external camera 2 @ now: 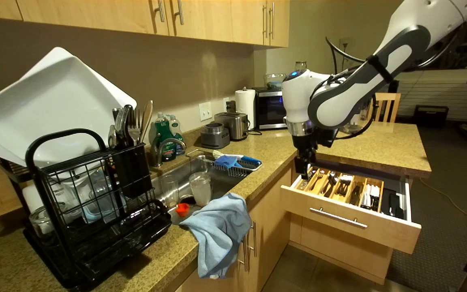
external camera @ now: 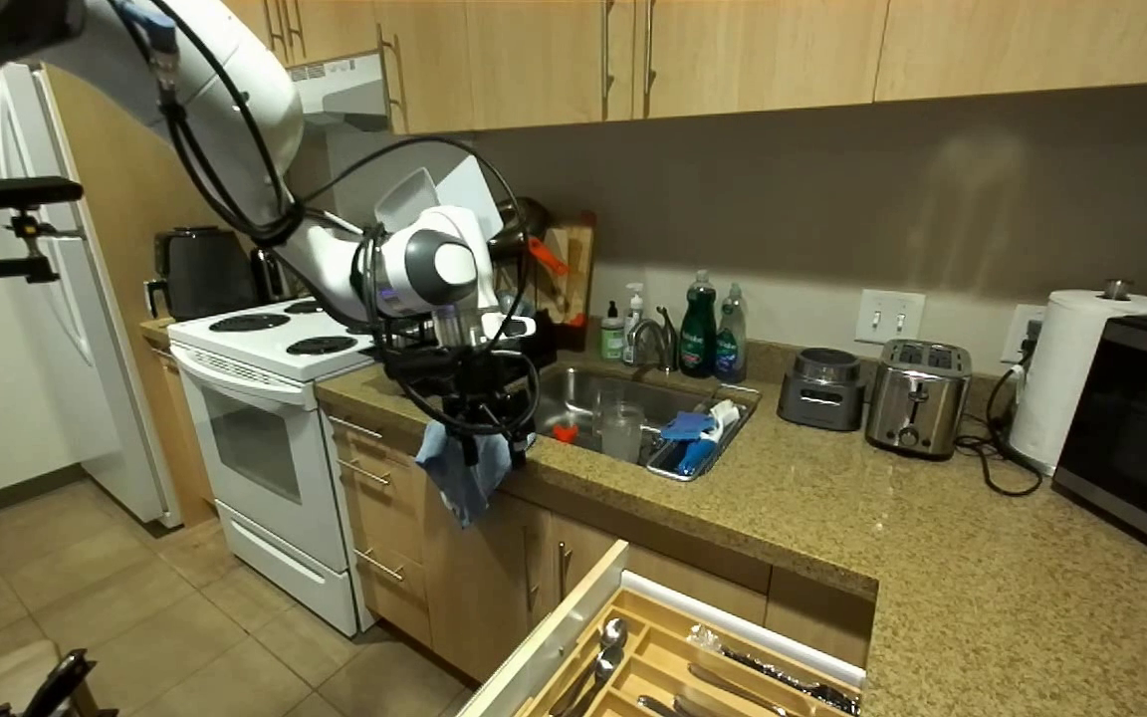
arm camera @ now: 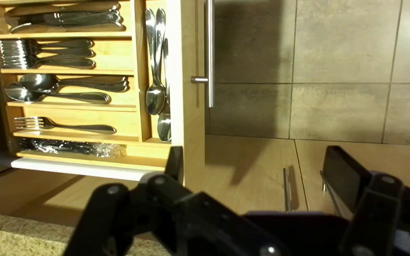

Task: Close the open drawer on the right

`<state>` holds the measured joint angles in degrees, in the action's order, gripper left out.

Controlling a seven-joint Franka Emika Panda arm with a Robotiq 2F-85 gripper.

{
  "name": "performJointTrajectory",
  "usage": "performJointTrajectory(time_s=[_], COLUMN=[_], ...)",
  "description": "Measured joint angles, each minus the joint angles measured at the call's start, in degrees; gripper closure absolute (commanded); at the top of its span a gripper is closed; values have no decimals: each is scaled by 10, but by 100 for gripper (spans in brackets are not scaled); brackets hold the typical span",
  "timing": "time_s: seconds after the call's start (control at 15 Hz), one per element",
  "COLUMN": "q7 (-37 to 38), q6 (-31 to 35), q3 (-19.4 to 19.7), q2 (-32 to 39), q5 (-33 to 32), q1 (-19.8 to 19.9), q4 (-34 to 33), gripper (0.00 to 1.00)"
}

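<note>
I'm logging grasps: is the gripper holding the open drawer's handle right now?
No, the wrist view shows the gripper open, with the drawer handle outside its jaws.

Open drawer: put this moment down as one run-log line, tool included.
drawer: open, cutlery inside | tool: open, holding nothing, apart from drawer | closing: not yet done

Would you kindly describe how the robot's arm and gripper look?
The arm is white with dark grey panels, a small blue light and a silver-coloured ring above the gripper. Black cables loop along it. The gripper is black, with jointed linkages and two blocky fingers.
</note>
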<state>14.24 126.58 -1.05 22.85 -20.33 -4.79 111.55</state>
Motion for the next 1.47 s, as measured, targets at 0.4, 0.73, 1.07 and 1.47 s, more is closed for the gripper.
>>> performJointTrajectory(time_s=[0.4, 0.73, 1.07, 1.47], q7=[1, 7, 30, 75], q6=[0, 3, 6, 6], q3=[24, 44, 54, 57], q2=[66, 108, 134, 165], q5=[-68, -128, -194, -290], q1=[-43, -72, -92, -111], q4=[-17, -17, -18, -19], gripper=[0, 0, 0, 0])
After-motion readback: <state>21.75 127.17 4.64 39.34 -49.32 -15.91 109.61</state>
